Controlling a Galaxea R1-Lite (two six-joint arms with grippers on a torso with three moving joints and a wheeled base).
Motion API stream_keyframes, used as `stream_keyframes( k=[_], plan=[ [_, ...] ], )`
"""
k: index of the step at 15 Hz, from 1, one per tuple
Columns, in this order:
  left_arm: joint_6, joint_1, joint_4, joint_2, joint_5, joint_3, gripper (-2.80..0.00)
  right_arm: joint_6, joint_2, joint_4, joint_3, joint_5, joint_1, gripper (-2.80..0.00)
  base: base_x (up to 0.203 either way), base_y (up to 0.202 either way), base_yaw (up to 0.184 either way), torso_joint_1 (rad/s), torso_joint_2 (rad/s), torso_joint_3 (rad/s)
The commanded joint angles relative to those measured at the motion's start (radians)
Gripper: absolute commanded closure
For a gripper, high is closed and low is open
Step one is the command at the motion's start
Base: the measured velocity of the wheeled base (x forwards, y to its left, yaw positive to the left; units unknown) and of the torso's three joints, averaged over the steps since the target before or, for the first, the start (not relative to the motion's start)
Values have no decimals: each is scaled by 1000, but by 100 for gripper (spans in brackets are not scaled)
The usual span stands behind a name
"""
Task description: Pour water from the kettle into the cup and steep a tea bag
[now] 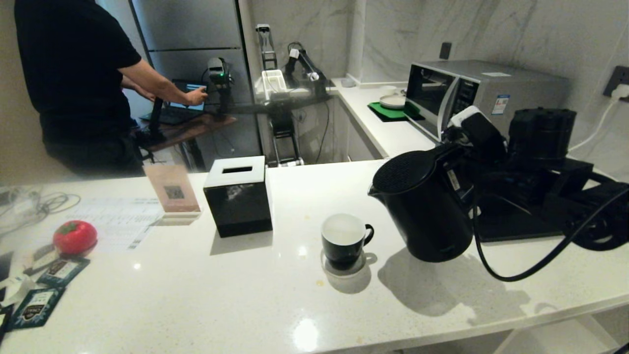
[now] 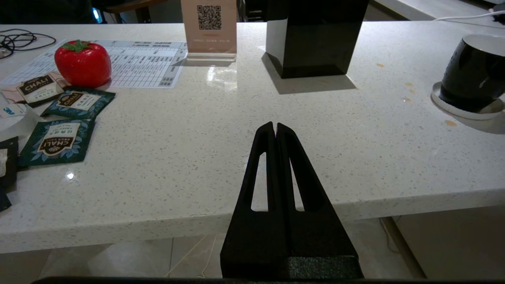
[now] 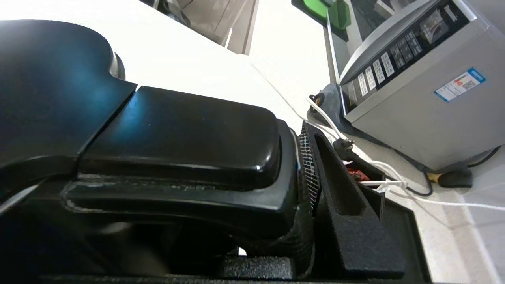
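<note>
Kettle (image 1: 422, 206) tilted, right of centre in head view, spout leaning toward cup (image 1: 344, 240) just lower left of it; judged poised for pour, no stream visible. Cup upright on saucer on counter (image 1: 196, 290), white inside showing.

Right tool (image 3: 303, 185) partly spread, pinching kettle handle (image 3: 177, 142).

Left tool (image 2: 275, 130) pressed together, empty, hovering over counter edge.

Tea bags in teal sachets (image 2: 59, 140) lower left.
</note>
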Motion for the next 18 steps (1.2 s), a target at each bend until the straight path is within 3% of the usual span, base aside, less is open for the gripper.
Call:
stream_keyframes(
  k=[1, 5, 18],
  plan=[
    [-1, 0, 0, 2, 1, 0, 0, -14, 10, 3, -13, -15, 15, 0, 0, 0, 0, 0, 0, 0],
    [-1, 0, 0, 2, 1, 0, 0, -21, 16, 14, -20, -19, 28, 0, 0, 0, 0, 0, 0, 0],
    [-1, 0, 0, 2, 1, 0, 0, -220, 10, 9, -30, -17, 44, 0, 0, 0, 0, 0, 0, 0]
  ],
)
